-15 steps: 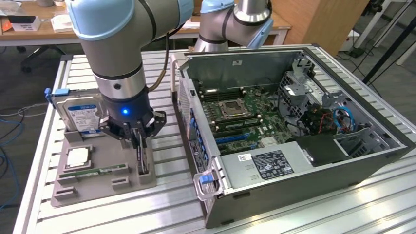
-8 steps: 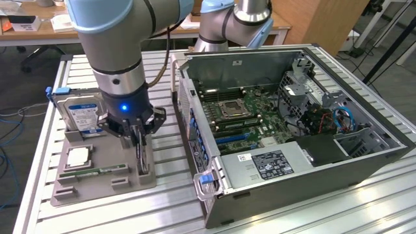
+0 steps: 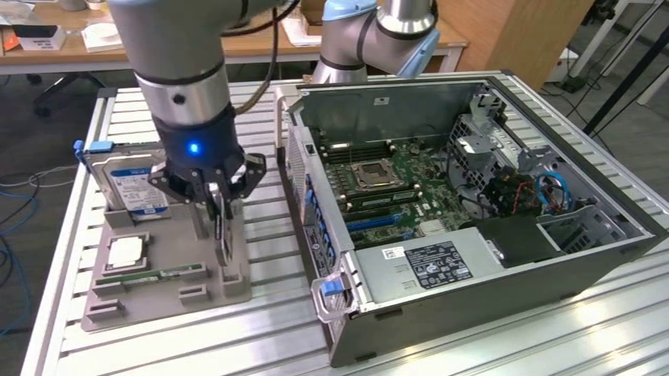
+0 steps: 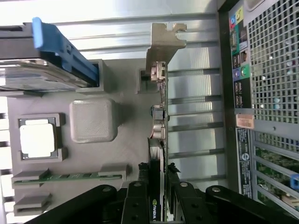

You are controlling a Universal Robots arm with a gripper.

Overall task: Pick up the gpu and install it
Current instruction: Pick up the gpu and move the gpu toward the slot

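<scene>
Black end effector [image 4: 159, 184] grips gpu [image 4: 159, 116]; wrist view shows silver bracket [image 4: 164, 42]

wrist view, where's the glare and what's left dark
Wrist view: the table washes out to white beyond the gpu, while the tool gripping it sits dark. Exterior view: bright glare streaks the table slats beside the computer case; a blue light glows on the arm.
</scene>
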